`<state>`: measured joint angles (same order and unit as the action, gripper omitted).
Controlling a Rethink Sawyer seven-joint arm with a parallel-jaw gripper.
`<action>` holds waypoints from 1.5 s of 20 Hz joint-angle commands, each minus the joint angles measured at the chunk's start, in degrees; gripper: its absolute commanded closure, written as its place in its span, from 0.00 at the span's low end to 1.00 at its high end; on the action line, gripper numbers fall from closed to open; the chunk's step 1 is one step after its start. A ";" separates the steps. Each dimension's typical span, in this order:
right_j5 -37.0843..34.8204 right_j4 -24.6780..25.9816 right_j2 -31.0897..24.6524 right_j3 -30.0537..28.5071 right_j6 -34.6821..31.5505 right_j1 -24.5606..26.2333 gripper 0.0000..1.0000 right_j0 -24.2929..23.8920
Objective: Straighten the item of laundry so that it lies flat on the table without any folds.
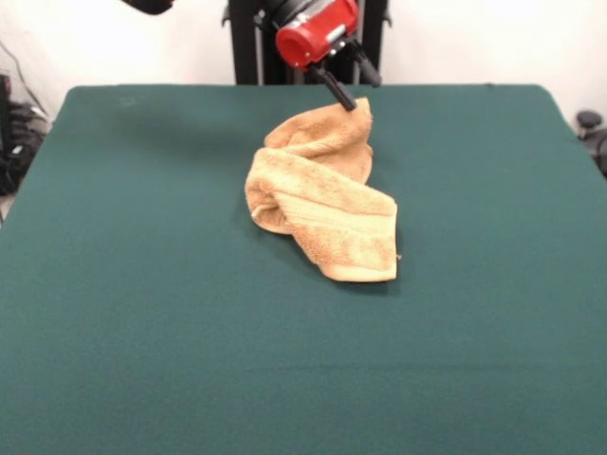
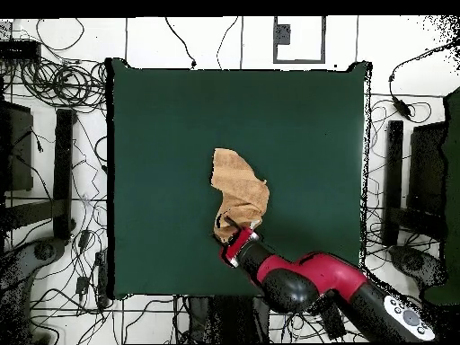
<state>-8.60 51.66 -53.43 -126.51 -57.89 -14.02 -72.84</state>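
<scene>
The item of laundry [image 1: 322, 204], a tan-orange terry towel, lies crumpled and twisted near the middle of the dark green table [image 1: 133, 303]. Its near end rests flat with a border band showing. Its far corner is pulled up to a peak at my gripper [image 1: 350, 102], which is open at that corner. In the overhead view the towel [image 2: 239, 190] runs from the table's centre [image 2: 153, 135] down to the gripper [image 2: 225, 234], with the red and black arm [image 2: 310, 280] behind it.
Green cloth surrounds the towel on every side in both views. Cables and black equipment stands [image 2: 54, 180] lie on the floor around the table, past its edges.
</scene>
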 commanded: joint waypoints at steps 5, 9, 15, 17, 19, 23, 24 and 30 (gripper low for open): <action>-0.99 4.31 -0.55 6.92 -0.91 5.69 0.00 1.73; -4.82 4.25 -2.64 8.15 4.76 12.78 0.00 -2.50; -17.65 1.83 -5.41 9.71 24.85 25.24 0.00 -10.35; -21.95 0.32 -5.50 10.37 30.21 27.05 0.00 -11.44; -24.12 0.07 -4.99 11.04 33.12 28.23 0.00 -12.82; -25.13 1.06 -3.66 11.58 33.96 28.63 0.00 -15.14; -24.92 1.41 -3.94 11.40 33.21 27.99 0.00 -14.96; -26.49 -0.66 -3.47 14.87 38.96 33.85 0.00 -16.03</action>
<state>-28.82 53.36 -55.12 -123.73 -36.80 13.24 -90.78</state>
